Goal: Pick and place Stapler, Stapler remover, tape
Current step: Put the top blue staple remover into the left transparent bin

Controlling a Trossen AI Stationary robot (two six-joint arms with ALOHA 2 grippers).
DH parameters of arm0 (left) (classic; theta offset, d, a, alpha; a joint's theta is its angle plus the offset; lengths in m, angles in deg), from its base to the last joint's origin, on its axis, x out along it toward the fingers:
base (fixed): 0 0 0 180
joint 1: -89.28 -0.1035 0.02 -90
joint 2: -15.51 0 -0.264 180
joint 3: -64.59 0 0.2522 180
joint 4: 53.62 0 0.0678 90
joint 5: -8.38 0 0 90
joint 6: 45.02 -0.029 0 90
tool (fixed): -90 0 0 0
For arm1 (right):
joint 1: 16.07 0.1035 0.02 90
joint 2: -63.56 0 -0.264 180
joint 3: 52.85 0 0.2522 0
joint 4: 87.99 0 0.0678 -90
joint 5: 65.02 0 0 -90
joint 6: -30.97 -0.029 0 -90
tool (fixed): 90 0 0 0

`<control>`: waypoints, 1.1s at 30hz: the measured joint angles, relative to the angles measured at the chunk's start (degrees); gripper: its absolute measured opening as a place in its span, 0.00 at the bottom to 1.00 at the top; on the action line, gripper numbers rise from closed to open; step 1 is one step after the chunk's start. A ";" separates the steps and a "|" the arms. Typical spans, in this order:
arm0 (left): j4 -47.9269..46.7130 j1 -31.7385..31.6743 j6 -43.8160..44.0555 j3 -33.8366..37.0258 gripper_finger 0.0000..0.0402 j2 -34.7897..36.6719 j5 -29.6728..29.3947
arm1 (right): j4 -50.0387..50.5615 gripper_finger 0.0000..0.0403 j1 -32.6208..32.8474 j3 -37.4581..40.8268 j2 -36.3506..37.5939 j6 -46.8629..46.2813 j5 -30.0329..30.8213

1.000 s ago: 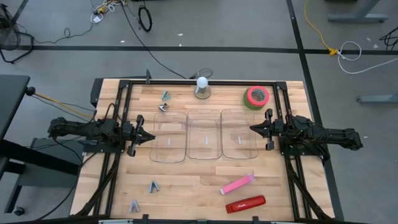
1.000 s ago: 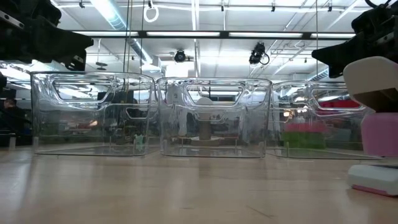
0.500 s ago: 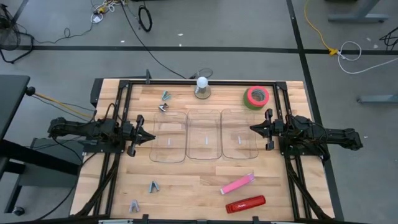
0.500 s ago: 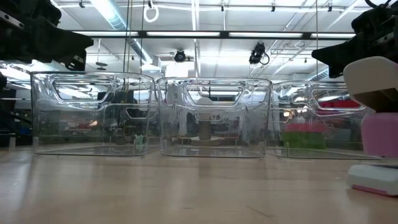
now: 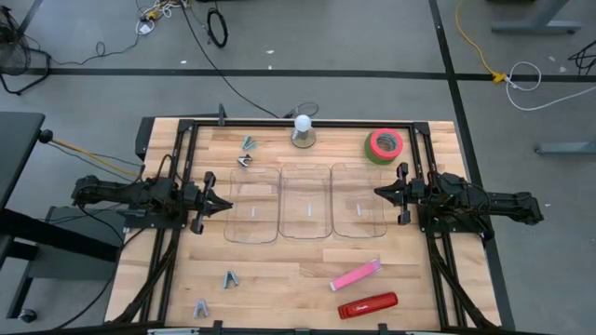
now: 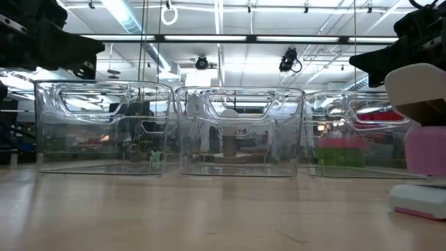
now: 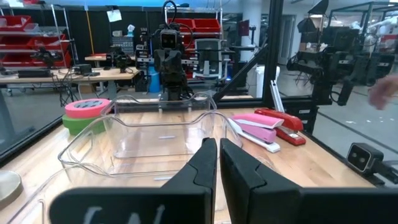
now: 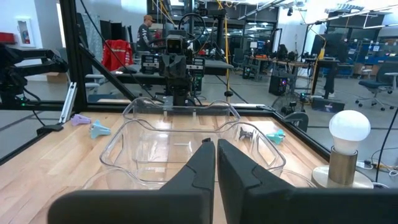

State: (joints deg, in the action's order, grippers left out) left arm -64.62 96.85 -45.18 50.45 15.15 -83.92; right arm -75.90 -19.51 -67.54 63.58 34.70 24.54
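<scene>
Both jaws are closed on nothing: our left gripper (image 5: 226, 205) waits at nine o'clock and our right gripper (image 5: 379, 193) at three, facing each other across the three clear bins (image 5: 304, 200), all apparently empty. So we judge nothing has been placed yet. Going left to right on the surface (image 5: 279, 270), stapler removers (image 5: 229, 278) lie at seven and eleven o'clock, the pink stapler (image 5: 355, 275) and red stapler (image 5: 367, 305) at five, the tape (image 5: 384, 145) at one.
</scene>
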 joint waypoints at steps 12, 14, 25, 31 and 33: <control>5.99 0.00 -0.58 0.00 0.06 0.02 -1.27 | 0.00 0.05 0.00 0.01 0.00 0.00 0.00; 7.33 0.00 -0.59 0.00 0.06 0.00 -1.51 | 0.00 0.05 0.00 0.02 0.00 0.00 0.00; 18.90 0.00 -0.40 -0.11 0.06 0.02 -1.53 | 0.00 0.05 0.02 0.01 0.00 0.01 0.00; 17.59 0.00 1.40 -4.42 0.06 0.00 -1.80 | 0.01 0.05 0.00 0.00 0.00 0.01 0.00; 15.27 0.00 1.82 -6.32 0.06 0.00 -2.71 | 0.00 0.05 0.00 0.02 0.00 0.00 0.00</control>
State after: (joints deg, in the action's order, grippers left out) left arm -49.35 96.85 -43.36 44.13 15.15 -86.64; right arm -75.90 -19.51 -67.52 63.58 34.70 24.54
